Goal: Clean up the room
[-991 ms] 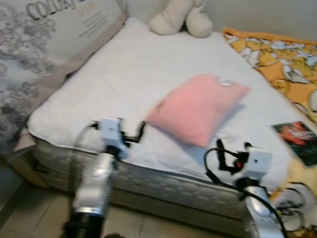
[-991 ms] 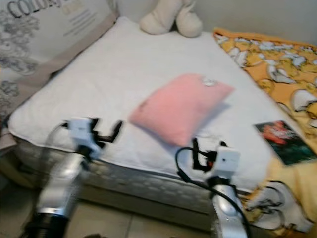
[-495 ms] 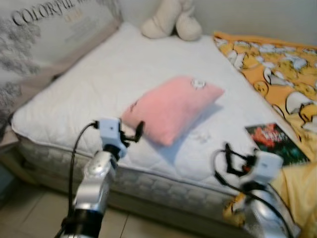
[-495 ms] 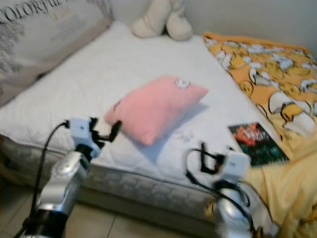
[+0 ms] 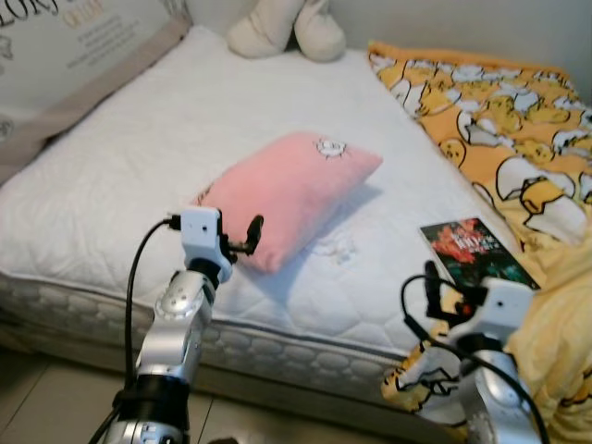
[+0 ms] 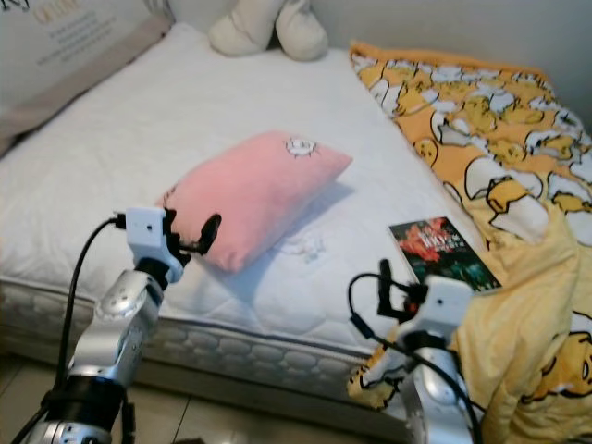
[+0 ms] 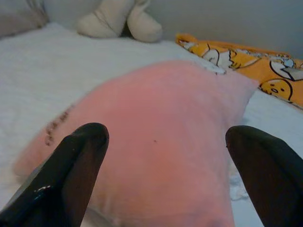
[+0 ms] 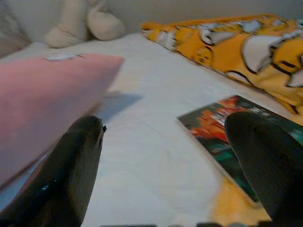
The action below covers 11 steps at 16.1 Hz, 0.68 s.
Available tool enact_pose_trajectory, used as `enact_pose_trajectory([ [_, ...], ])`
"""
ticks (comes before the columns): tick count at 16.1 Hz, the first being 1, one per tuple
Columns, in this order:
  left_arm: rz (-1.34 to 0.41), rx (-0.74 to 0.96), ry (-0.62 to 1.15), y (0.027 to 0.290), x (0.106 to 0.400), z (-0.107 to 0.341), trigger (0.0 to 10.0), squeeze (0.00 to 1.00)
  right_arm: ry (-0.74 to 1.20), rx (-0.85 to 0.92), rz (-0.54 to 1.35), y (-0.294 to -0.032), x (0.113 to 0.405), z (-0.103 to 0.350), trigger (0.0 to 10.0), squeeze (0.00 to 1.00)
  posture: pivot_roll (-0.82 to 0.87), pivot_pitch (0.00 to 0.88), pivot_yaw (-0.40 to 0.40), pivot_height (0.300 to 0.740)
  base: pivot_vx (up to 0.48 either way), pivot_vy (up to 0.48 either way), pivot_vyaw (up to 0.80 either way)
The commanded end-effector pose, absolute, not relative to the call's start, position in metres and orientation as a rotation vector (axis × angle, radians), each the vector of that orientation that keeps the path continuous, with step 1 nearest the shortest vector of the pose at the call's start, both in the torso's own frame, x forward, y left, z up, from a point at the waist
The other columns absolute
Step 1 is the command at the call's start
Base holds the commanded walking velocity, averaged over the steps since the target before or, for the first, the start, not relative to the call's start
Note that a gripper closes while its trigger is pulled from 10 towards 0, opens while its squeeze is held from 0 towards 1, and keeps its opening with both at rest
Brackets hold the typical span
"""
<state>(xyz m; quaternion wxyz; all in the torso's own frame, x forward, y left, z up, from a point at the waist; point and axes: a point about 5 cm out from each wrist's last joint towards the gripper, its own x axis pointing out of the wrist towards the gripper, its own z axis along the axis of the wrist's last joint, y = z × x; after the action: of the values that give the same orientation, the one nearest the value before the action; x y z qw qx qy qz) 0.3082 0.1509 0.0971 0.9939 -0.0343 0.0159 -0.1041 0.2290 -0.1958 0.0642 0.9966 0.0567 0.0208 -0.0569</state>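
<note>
Since a second ago the head camera has swung toward the robot's right, so the whole bed slides across the picture: more of the yellow duck-print blanket (image 5: 518,139) shows, and the printed cushion at the bed's far left corner has nearly slipped out. That is the camera shifting; the things on the bed seem to lie where they lay. What has truly changed is the left gripper (image 7: 165,156), now closer to the pink pillow (image 5: 282,190), with its fingers (image 7: 78,156) spread wide on either side of the pillow's near end and not yet touching it.

I judge this to be the approach for a grasp on the pillow, the first item to tidy.

The pillow rests on the white mattress (image 5: 139,139) around the middle, a little toward the near edge. Its long axis runs diagonally, from the near-left end beside the left gripper to the far-right end bearing a small white emblem.

The right gripper (image 8: 170,161) hovers low over the near right edge, fingers apart, with a book (image 5: 476,252) just ahead. A cream plush toy (image 5: 277,28) sits at the far edge.
</note>
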Motion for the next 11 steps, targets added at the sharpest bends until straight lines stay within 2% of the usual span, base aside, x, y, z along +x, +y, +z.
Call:
enact_pose_trajectory([
  [1,-0.233,-0.047,-0.012,0.149,0.308,0.105,10.0,0.00,0.039,0.117,-0.097,-0.193,0.234,0.066,10.0,0.00,-0.01,0.000,-0.017,0.726,0.000,0.000,0.00],
  [6,-0.265,-0.014,-0.046,0.141,0.304,0.110,10.0,0.00,0.045,0.109,-0.108,-0.199,0.241,0.067,10.0,0.00,0.00,0.000,-0.015,0.726,0.472,0.000,0.00],
  [10,-0.229,-0.023,-0.031,0.144,0.305,0.109,10.0,0.00,0.046,0.094,-0.079,-0.197,0.249,0.070,10.0,0.00,0.00,0.000,-0.014,0.726,0.461,0.000,0.00],
  [11,-0.204,-0.039,-0.028,0.147,0.306,0.109,10.0,0.00,0.049,0.100,-0.060,-0.195,0.251,0.071,10.0,0.00,0.00,0.000,-0.014,0.726,0.341,0.337,0.00],
])
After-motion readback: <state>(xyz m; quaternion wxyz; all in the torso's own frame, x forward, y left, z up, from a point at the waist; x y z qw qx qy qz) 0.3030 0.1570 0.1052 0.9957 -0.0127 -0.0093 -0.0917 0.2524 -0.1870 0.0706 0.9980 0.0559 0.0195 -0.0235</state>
